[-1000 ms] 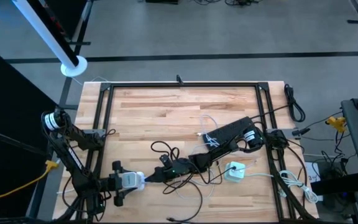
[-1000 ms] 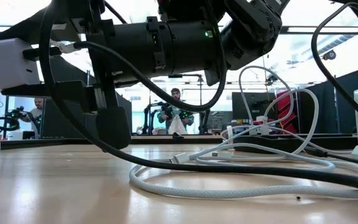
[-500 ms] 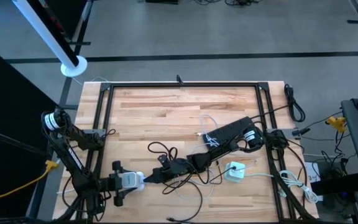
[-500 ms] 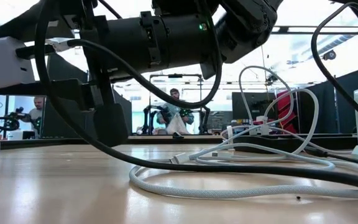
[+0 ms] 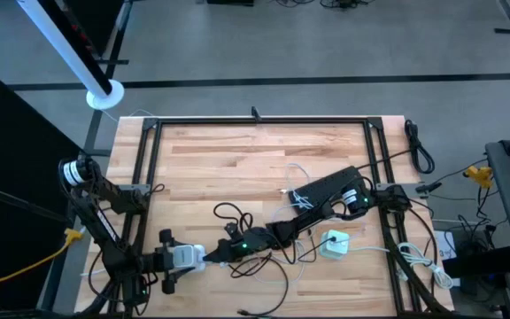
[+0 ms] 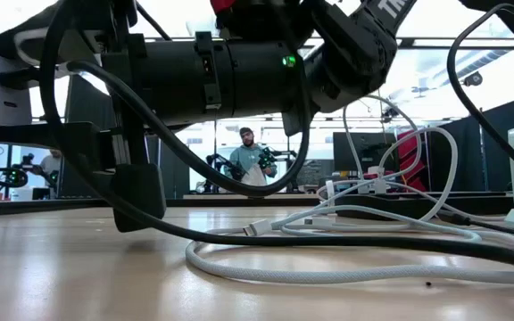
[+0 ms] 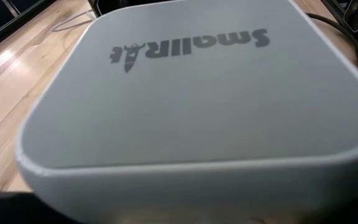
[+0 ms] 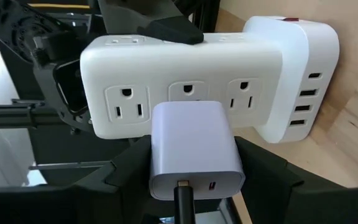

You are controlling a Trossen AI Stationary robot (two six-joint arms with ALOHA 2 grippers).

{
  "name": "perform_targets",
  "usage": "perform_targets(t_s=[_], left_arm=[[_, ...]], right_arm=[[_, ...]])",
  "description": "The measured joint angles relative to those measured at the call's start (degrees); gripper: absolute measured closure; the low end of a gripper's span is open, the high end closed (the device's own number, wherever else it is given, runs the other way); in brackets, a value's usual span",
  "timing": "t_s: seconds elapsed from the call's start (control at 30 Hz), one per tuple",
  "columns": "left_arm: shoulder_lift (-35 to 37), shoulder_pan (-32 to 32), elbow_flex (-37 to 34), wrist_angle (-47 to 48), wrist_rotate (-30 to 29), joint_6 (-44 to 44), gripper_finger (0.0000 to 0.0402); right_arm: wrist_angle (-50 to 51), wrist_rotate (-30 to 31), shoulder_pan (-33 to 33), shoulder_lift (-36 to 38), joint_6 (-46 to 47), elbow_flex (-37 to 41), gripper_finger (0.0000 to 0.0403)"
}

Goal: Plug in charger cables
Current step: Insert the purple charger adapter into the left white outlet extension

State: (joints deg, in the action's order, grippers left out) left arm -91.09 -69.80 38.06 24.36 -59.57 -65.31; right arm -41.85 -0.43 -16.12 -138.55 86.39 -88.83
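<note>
Right gripper [image 8: 194,180] clamped on white charger brick [image 8: 194,146] [image 5: 204,257], held just before middle outlet of white power strip [image 8: 191,93]. Strip held opposite by left gripper. Charger cables [image 5: 237,217] strewn beside: light, limp, best gripped at plug.

— That surface [image 5: 237,155] looks like pale wooden planks, smooth, with a faint sheen near the front edge.

— And the white outlet block [image 8: 185,81]? Smooth plastic, slightly glossy. The small charger brick [image 8: 194,149] looks matt plastic, with a lilac tinge.

— The thick white cord [image 6: 328,272] has a woven, rough-looking sleeve.

— The frame [image 5: 255,121] along the surface's edges is black, probably metal, matt. The white casing [image 7: 185,87] looks matt too.
</note>
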Motion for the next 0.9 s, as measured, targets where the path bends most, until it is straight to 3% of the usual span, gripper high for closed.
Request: perform_targets(t_s=[0.9], left_arm=[[-0.02,-0.09,-0.04,-0.33,-0.22,0.17,0.0097]], right_arm=[[4.62,-1.41,2.99,0.0,-3.79,-0.79,0.0212]])
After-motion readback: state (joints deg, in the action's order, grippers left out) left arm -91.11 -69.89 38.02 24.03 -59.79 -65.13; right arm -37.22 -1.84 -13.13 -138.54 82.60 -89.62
